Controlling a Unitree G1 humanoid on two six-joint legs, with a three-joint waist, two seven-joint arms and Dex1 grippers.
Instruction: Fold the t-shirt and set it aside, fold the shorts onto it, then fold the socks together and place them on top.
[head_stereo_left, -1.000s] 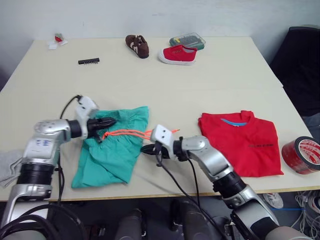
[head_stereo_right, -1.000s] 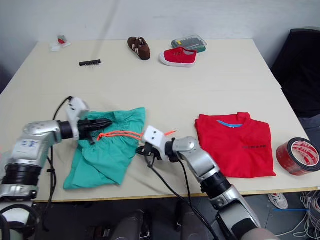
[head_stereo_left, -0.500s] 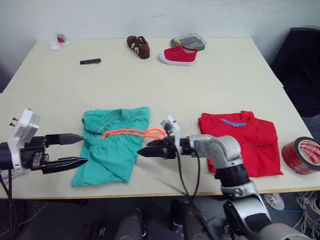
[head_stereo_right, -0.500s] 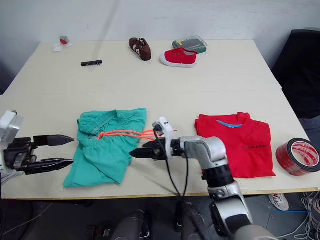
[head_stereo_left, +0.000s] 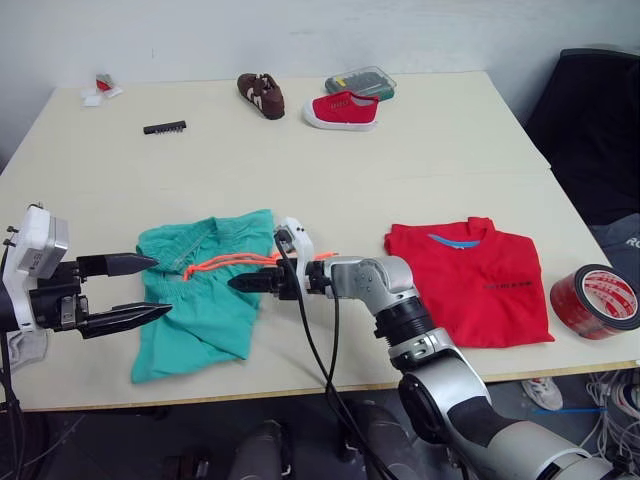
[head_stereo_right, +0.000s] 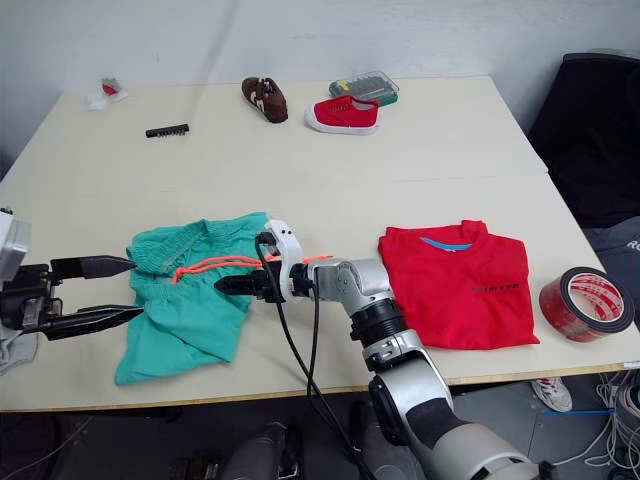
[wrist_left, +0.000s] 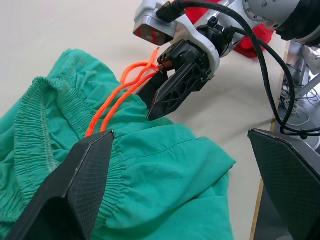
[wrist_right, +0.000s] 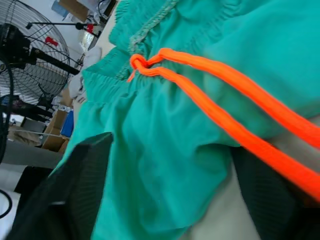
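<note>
Red cotton t-shirt (head_stereo_left: 470, 280) folded; I'm on teal-green fabric shorts (head_stereo_left: 205, 290) w/ orange drawstring. Left pincer (head_stereo_left: 135, 291) wide open, empty; right pincer (head_stereo_left: 243, 283) mostly open, empty. Next: grip edges.

Teal-green shorts (head_stereo_left: 205, 295) with a bright orange drawstring (head_stereo_left: 232, 262) lie on a pale cream surface (head_stereo_left: 400, 160). A bright red t-shirt (head_stereo_left: 470, 295) has a blue inner neck band and a small dark line across the chest. A roll of tape (head_stereo_left: 600, 300) is red with white markings. A canvas shoe (head_stereo_left: 340, 110) is red with a white sole; a second shoe (head_stereo_left: 262, 94) is brown with white stripes. Both end effectors have black fingers: the left end effector (head_stereo_left: 130, 292) and the right end effector (head_stereo_left: 243, 283).
</note>
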